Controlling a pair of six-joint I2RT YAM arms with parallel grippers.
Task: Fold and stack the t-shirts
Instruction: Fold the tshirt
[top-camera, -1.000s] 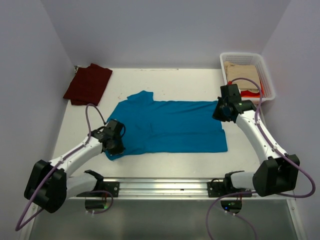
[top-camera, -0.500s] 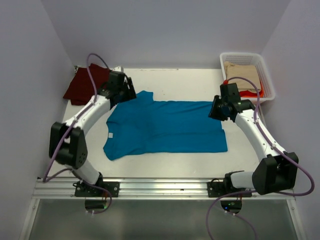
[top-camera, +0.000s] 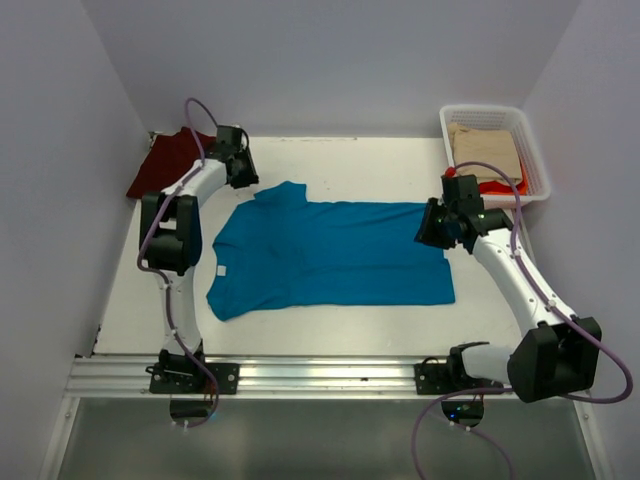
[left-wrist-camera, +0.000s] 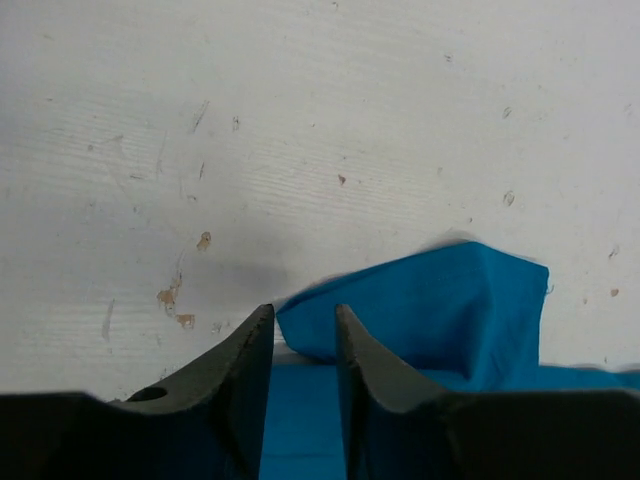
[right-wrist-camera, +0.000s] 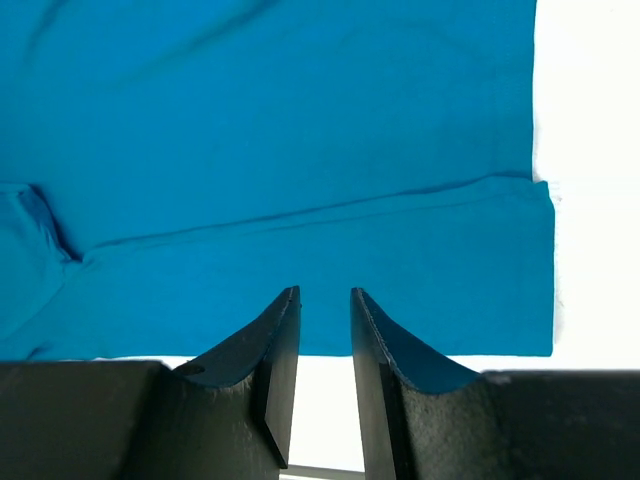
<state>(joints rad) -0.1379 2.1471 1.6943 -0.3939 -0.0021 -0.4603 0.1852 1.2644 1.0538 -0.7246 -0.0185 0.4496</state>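
The left gripper (left-wrist-camera: 300, 312), jaws narrowly parted, has swung from the near corner of the teal-blue t-shirt (top-camera: 330, 262) to its far sleeve. The right gripper (right-wrist-camera: 325, 292), likewise slightly parted, stays at the hem. The near side looks already folded in.

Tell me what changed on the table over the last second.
The left gripper swung from the blue shirt's near left corner across to its far left sleeve, beside the maroon shirt, jaws slightly apart and holding nothing. The right gripper barely shifted at the shirt's right edge. Both shirts and the basket stayed put.
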